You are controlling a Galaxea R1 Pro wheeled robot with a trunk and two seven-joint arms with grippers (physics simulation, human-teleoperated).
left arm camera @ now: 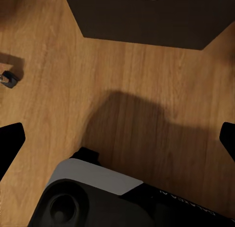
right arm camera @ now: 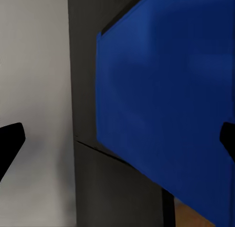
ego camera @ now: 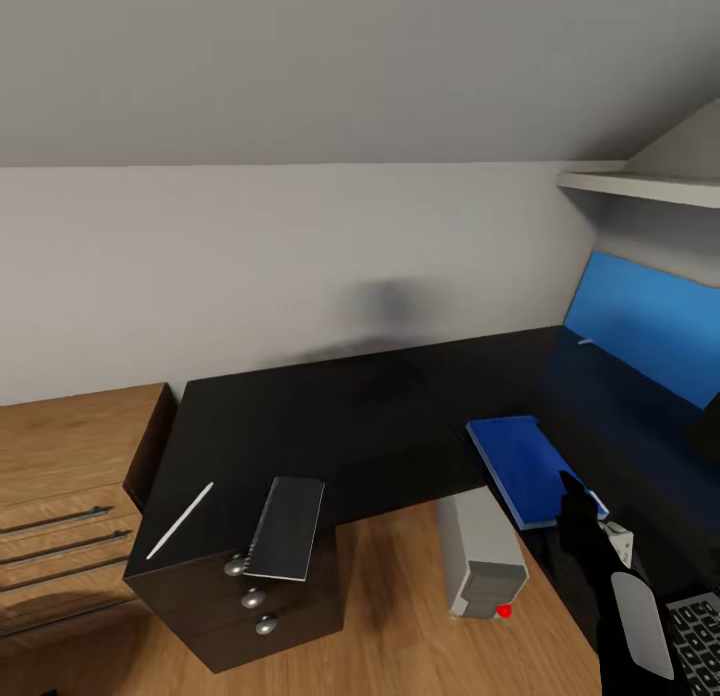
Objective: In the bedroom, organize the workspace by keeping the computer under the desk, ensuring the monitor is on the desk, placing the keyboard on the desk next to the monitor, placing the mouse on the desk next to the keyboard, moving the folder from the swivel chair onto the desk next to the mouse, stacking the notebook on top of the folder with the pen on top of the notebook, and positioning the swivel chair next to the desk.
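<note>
a black l-shaped table (ego camera: 330, 416) carries the blue folder (ego camera: 525, 466) at 4 o'clock, the notebook (ego camera: 288, 526) and pen (ego camera: 180, 520) at 8 o'clock. the right gripper (right arm camera: 117, 139) hangs over the folder, jaws wide, holding nothing; the left gripper (left arm camera: 117, 139), likewise wide and empty, faces the floor. next looks like fetching the notebook. readable writing: "GALAXEA AI" on the robot's base.

Soft even light, faint shadows

Wood cabinet (ego camera: 60, 476) (w/ drawers), white shelf (ego camera: 640, 186)
</note>
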